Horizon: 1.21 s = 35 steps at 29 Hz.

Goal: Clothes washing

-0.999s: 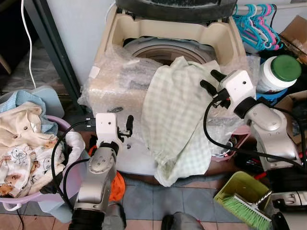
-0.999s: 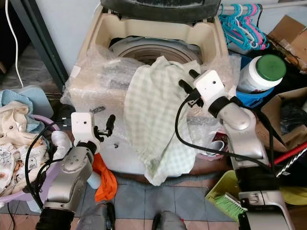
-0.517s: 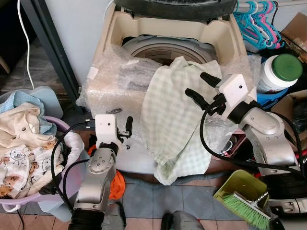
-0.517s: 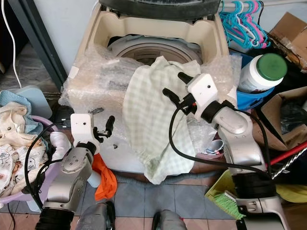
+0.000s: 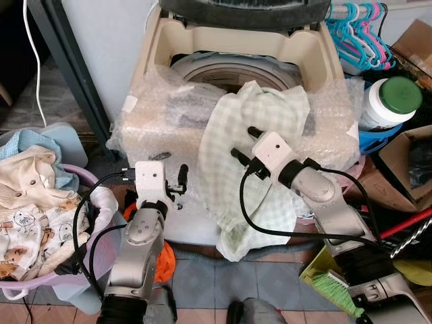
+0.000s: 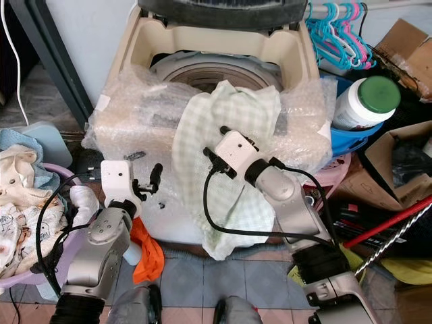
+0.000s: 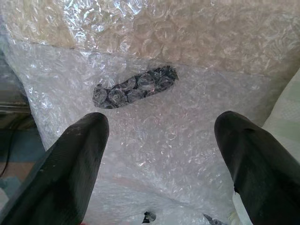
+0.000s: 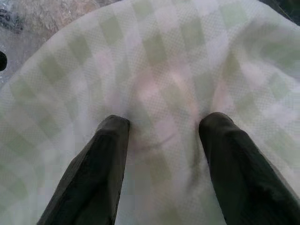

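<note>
A pale green checked cloth (image 5: 270,111) hangs over the front rim of a cream top-loading washing machine (image 5: 162,40) and reaches down its front. The drum (image 5: 229,67) stands uncovered behind it. My right gripper (image 5: 243,142) is open, and both fingertips (image 8: 117,124) press against the middle of the cloth, with a slight pucker of fabric between them. My left gripper (image 7: 161,119) is open and holds nothing. It hovers low at the washer's front left, facing the bubble wrap (image 7: 164,56) that covers the machine.
A purple basket (image 5: 82,175) heaped with clothes stands at the left. An orange cloth (image 5: 164,262) lies on the floor by the washer. At the right are a green-lidded bottle (image 5: 391,101), coloured hangers (image 5: 358,34), a cardboard box (image 5: 405,162) and a green brush (image 5: 337,297).
My right gripper has swung left and down, from the cloth's right edge to its middle, and now presses on it. The left arm has stayed put.
</note>
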Motion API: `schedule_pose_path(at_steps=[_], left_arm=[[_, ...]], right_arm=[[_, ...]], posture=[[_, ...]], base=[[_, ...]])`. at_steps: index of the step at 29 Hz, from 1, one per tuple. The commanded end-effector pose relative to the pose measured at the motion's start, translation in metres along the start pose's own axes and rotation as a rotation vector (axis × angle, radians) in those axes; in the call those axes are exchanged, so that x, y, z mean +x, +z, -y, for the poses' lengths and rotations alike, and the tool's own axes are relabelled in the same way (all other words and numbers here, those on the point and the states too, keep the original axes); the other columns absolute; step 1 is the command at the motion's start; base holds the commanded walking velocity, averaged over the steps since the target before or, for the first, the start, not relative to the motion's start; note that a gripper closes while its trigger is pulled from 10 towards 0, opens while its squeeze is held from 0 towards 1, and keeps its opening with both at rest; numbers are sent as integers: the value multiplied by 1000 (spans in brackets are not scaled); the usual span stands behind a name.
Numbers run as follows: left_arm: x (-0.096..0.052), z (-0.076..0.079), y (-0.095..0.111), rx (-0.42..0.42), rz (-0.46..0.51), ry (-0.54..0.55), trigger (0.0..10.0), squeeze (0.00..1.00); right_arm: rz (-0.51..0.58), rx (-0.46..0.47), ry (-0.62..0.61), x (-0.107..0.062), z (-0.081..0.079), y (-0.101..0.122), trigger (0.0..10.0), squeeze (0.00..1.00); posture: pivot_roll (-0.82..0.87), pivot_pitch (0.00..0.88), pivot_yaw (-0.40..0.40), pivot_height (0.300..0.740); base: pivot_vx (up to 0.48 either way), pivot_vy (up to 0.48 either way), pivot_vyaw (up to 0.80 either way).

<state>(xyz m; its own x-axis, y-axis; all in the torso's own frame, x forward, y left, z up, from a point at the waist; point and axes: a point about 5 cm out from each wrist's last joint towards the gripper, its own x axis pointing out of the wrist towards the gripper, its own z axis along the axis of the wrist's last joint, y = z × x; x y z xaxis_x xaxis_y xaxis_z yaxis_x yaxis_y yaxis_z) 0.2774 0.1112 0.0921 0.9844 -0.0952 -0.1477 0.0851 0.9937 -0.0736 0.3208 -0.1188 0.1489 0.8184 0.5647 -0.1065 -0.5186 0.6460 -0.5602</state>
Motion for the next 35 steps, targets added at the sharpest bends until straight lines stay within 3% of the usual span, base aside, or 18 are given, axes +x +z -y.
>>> schedule_pose_path(at_steps=[1,20,24,27,33,34,35], left_arm=[[0,6,1,-12,2,-3,10000,0],[2,5,1,-9,9,2,10000,0],[2,5,2,-8,12,3,10000,0],[4,5,3,-6,15,4,10000,0],[5,2,4,-2,21,10,10000,0],[5,2,4,-2,22,14,10000,0],[5,2,4,-3,23,14,10000,0]], right_arm=[[-129,28,-11,-3,-2,-25,0,0],[-108,3,-14,-3,0,-29,0,0],[-69,15,38,-3,2,-25,0,0],[-34,28,103,-6,13,-20,0,0],[4,-35,192,-13,58,-6,0,0],[3,-50,213,-17,74,-2,0,0],[3,-52,219,-17,79,0,0,0]], posture=[[-69,110,-49,740],[-69,98,-48,740],[-67,95,-47,740],[-66,91,-47,740],[-63,86,-53,740],[-62,84,-55,740],[-61,84,-55,740]], base=[[0,0,0],[0,0,0],[0,0,0],[0,0,0],[0,0,0],[0,0,0],[0,0,0]])
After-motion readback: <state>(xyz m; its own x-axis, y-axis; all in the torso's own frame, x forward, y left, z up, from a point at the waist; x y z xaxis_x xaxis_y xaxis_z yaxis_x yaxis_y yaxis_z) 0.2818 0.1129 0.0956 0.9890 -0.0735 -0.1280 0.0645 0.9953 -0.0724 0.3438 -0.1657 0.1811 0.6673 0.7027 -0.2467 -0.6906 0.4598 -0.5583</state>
